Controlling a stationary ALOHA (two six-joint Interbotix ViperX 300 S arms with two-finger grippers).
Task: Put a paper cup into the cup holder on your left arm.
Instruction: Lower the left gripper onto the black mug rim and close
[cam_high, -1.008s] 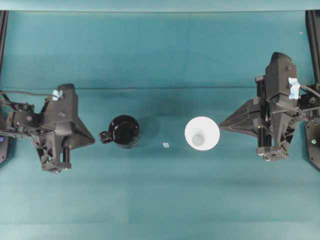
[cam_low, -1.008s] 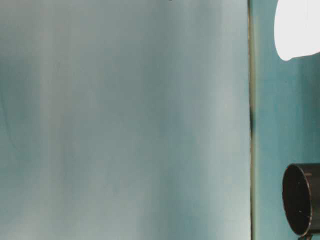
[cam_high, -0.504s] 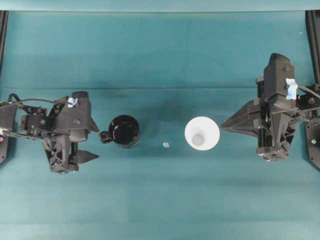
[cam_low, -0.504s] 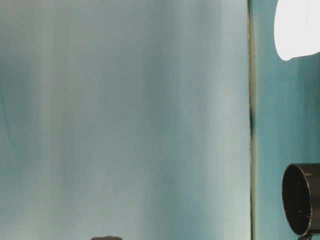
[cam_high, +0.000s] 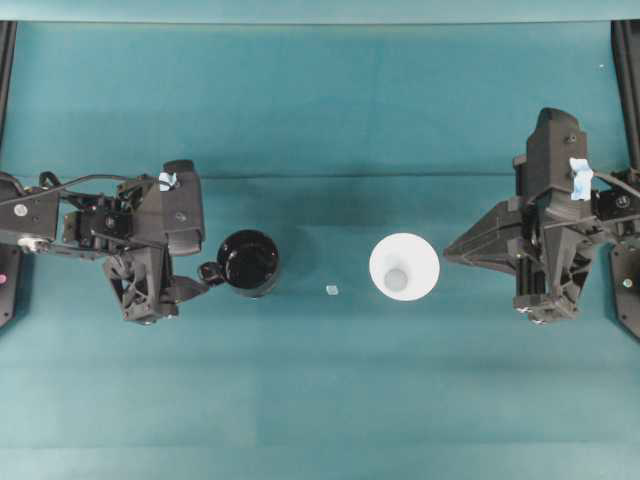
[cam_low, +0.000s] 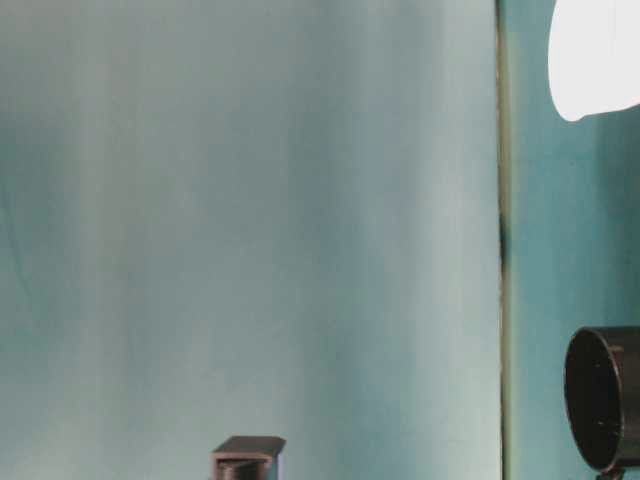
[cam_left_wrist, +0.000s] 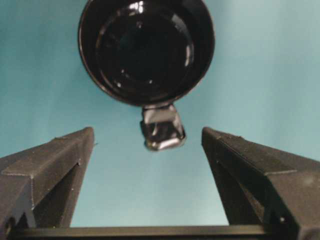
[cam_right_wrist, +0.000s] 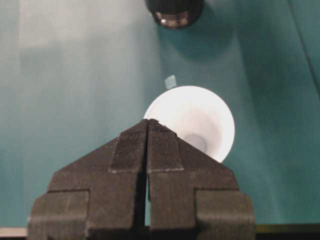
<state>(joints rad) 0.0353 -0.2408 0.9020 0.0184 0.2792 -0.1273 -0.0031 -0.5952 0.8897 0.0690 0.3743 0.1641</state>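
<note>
The black cup holder (cam_high: 249, 263) stands upright left of centre, its side lug (cam_high: 209, 273) pointing left. My left gripper (cam_high: 198, 268) is open wide just left of it. In the left wrist view the holder (cam_left_wrist: 146, 50) fills the top, and its lug (cam_left_wrist: 162, 129) reaches in between the two spread fingers of the left gripper (cam_left_wrist: 147, 132) without touching either. The white paper cup (cam_high: 404, 267) stands mouth up right of centre. My right gripper (cam_high: 447, 255) is shut and empty, its tip close to the cup's right side; the right gripper (cam_right_wrist: 148, 121) points at the cup (cam_right_wrist: 200, 117).
A tiny pale tape scrap (cam_high: 332, 290) lies on the teal table between holder and cup. At table level, the cup (cam_low: 595, 55) and holder (cam_low: 605, 400) sit at the right edge, and a dark piece of the left arm (cam_low: 247, 460) pokes in at the bottom.
My left gripper has opened wide and moved right, up to the holder's lug. The right arm, the cup and the holder have stayed put.
</note>
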